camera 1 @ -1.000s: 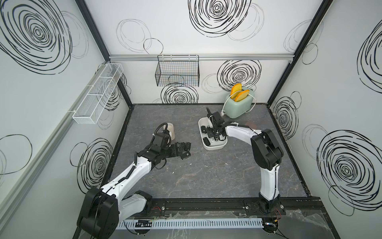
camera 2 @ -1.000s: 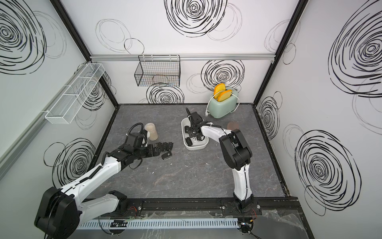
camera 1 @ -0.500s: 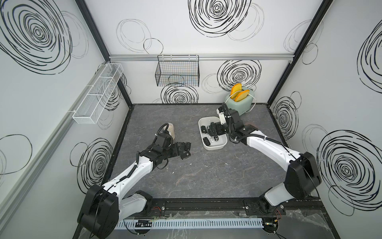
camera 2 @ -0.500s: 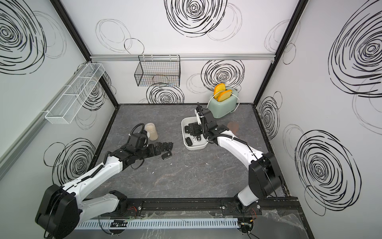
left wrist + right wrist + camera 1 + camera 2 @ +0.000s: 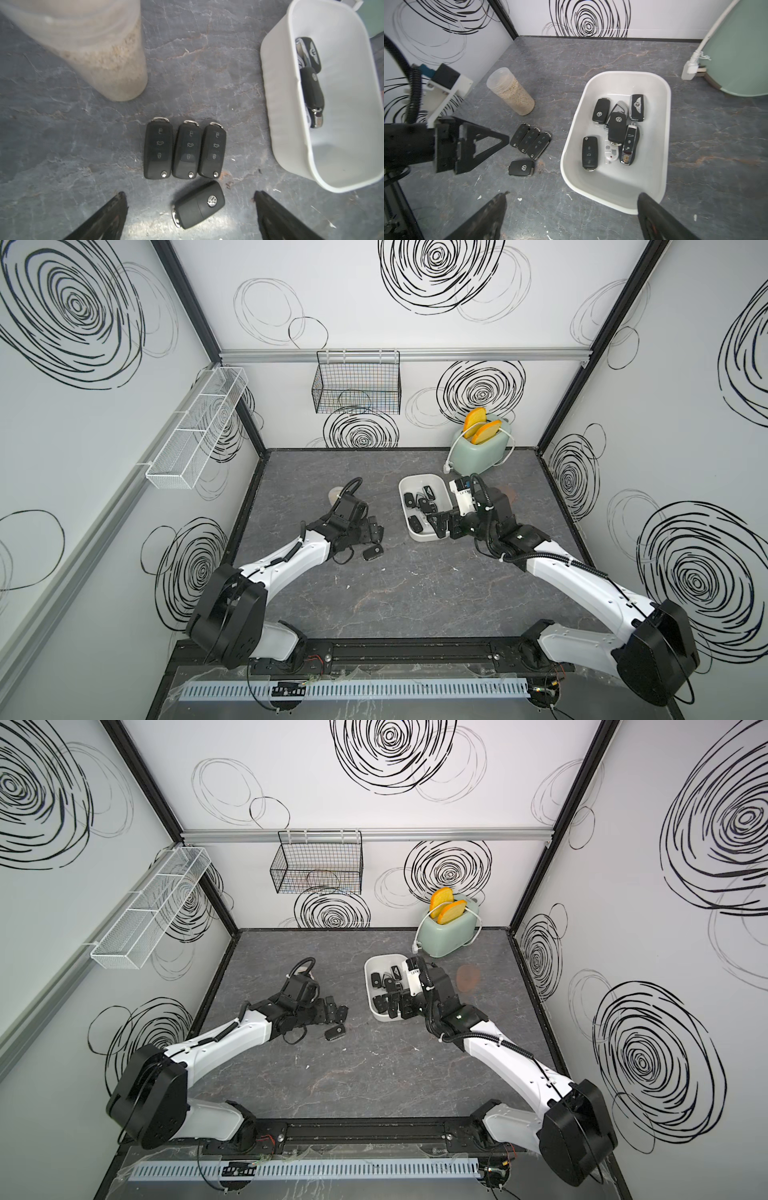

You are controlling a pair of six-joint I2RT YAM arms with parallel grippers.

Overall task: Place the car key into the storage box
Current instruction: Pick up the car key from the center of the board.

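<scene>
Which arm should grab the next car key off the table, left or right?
Left. The left gripper is open right beside the loose Volkswagen key; the right gripper, open, sits farther off at the storage box.

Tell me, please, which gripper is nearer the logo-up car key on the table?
Left. The left gripper hovers open beside the car key; the right gripper hangs open over the storage box, farther off.

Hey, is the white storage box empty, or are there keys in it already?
Not empty: the storage box holds several car keys, plain in the right wrist view.
</scene>
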